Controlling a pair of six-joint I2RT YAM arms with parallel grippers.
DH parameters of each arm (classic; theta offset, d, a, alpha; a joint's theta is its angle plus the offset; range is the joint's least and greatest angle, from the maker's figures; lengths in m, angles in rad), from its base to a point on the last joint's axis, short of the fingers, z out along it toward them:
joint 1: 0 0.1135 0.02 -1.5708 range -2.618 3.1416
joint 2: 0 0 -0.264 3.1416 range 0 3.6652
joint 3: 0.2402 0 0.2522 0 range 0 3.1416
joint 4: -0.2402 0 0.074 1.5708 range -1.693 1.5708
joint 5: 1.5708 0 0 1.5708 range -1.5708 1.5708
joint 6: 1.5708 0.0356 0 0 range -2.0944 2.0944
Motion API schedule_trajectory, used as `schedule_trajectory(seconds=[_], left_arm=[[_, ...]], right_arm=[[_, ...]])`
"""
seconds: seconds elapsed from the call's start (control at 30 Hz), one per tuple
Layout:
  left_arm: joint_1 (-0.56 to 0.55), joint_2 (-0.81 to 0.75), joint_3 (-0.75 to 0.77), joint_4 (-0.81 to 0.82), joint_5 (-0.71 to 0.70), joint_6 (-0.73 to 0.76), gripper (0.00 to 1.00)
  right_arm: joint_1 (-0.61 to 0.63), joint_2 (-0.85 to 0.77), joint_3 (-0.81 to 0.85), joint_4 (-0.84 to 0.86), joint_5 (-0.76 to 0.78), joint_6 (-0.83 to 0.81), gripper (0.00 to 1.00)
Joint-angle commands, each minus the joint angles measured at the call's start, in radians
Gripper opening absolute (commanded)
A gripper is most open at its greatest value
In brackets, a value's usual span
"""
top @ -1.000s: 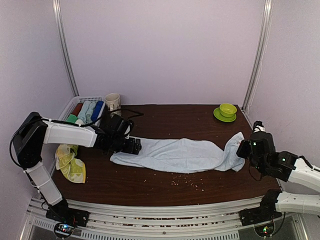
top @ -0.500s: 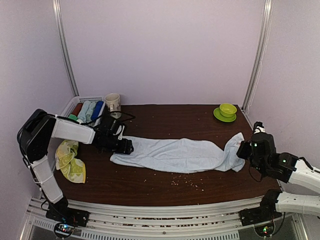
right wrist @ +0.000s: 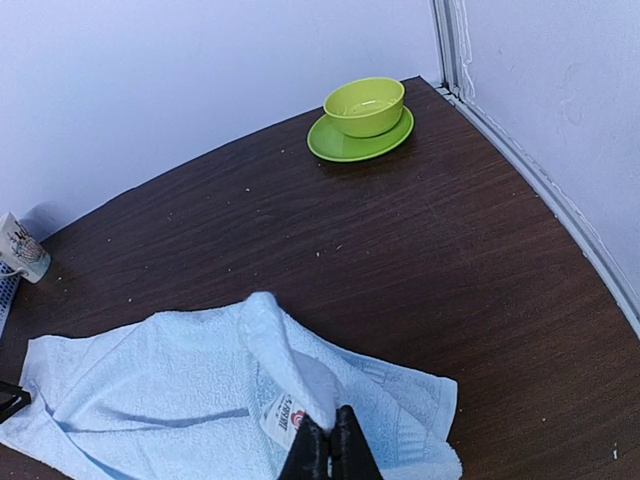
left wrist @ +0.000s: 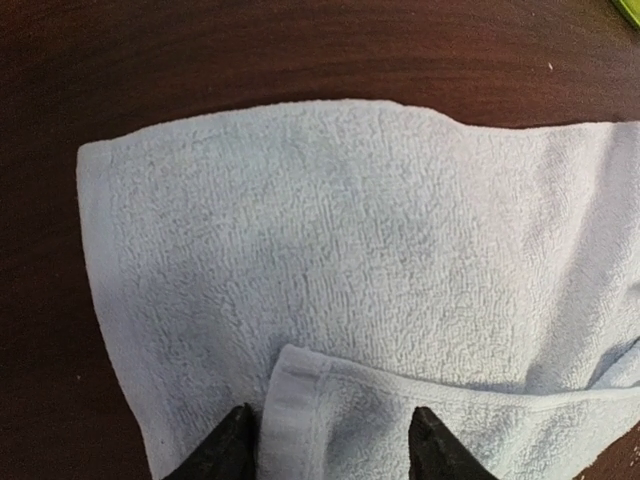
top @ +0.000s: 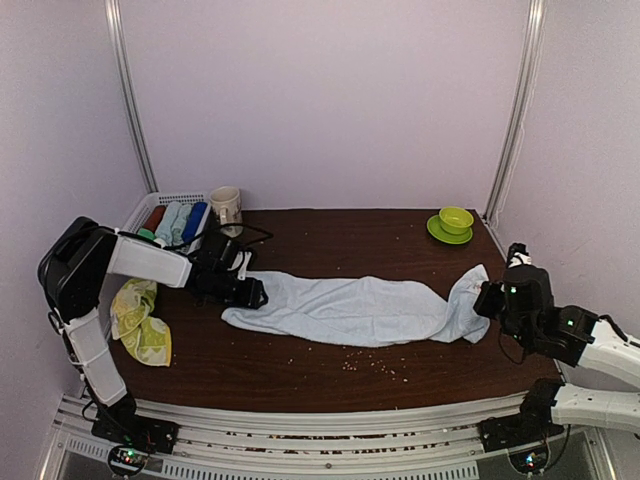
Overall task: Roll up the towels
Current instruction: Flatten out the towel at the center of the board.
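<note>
Up on the overhead view, the pale blue towel [top: 350,310] lies stretched left to right across the middle of the dark desk [top: 330,240]. The left hand [top: 255,293] is down at its left end. The right hand [top: 483,298] is at the right end, where the cloth peaks upward. A yellow-green towel [top: 140,325] sits crumpled at the desk's left edge, well apart from both hands. A white basket [top: 165,200] of rolled cloths stands in the far left corner with a mug [top: 226,205] just beside it. A green bowl [top: 456,218] sits on its saucer [top: 447,234] far right.

Over to the left wrist: the fingertips [left wrist: 232,452] stand apart, jaws parted, straddling a folded-over hem. The rest of the pale blue towel [left wrist: 350,260] lies flat beyond.

Right wrist now: the right hand [right wrist: 326,440] is clamped tight on a raised corner of the pale blue towel [right wrist: 150,390], with a small label [right wrist: 283,418] just by the fingers. The cloth spreads away to the left.
</note>
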Motion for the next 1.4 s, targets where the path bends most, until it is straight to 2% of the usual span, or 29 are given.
schedule_trajectory(seconds=[0.0,0.2,0.3,0.37,0.47,0.6,0.7,0.83,1.03,1.23,1.37], left_arm=[[0.005,0.004,-0.004,0.038,0.020,0.005,0.50],[0.004,-0.033,-0.024,0.050,0.004,0.000,0.39],[0.005,-0.048,-0.033,0.065,0.000,-0.005,0.31],[0.005,-0.058,-0.037,0.069,-0.007,-0.006,0.21],[0.004,-0.089,-0.044,0.085,-0.019,-0.001,0.15],[0.000,-0.161,-0.076,0.141,-0.031,0.009,0.12],[-0.004,-0.229,-0.104,0.184,-0.058,0.019,0.00],[-0.014,-0.285,-0.134,0.224,-0.057,0.032,0.00],[-0.091,-0.418,-0.244,0.352,-0.082,0.088,0.00],[-0.162,-0.569,-0.461,0.492,-0.212,0.089,0.04],[-0.189,-0.627,-0.599,0.610,-0.245,0.072,0.06]], right_arm=[[0.000,-0.020,-0.012,0.010,0.005,-0.001,0.00],[0.000,-0.022,-0.010,0.007,0.008,-0.001,0.00],[0.000,-0.019,-0.010,0.013,0.006,0.000,0.00],[0.000,-0.014,-0.010,0.018,0.005,0.003,0.00],[0.000,0.002,-0.009,0.028,0.003,0.001,0.00],[0.000,0.033,0.006,0.042,0.001,-0.003,0.00],[0.000,0.058,0.024,0.047,0.005,-0.011,0.00],[-0.002,0.089,0.057,0.048,0.027,-0.017,0.00],[-0.009,0.166,0.126,0.046,0.037,-0.037,0.00],[-0.025,0.199,0.158,0.048,0.003,-0.047,0.00],[-0.035,0.187,0.127,0.047,-0.017,-0.042,0.00]])
